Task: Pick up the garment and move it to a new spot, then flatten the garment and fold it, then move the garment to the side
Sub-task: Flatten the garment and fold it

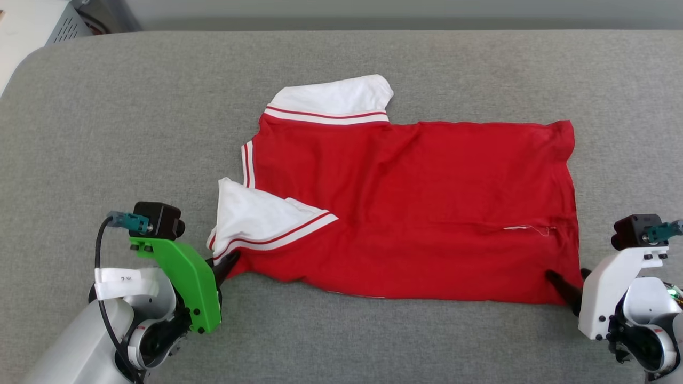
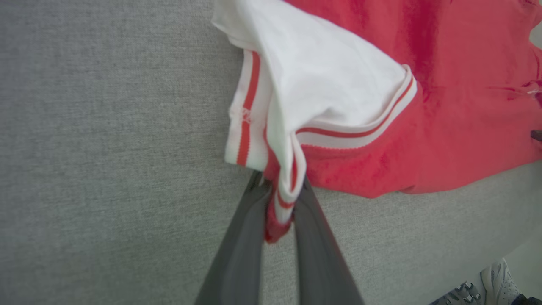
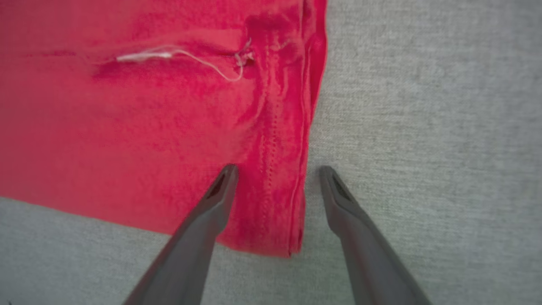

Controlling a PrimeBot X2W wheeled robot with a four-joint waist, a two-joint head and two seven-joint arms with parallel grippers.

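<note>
The red jersey [image 1: 416, 208] lies mid-frame on the grey table [image 1: 133, 106]. The left pincer [image 2: 279, 186] pinches its striped sleeve corner at lower left. The right pincer [image 3: 277, 171] stands spread astride the hem corner at lower right. I'd close the right one first, then lift both level. There's open room toward the top and left edges.

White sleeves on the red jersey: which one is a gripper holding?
The near white sleeve, folded onto the red body: the left gripper pinches its striped trim. The far sleeve lies free.
</note>
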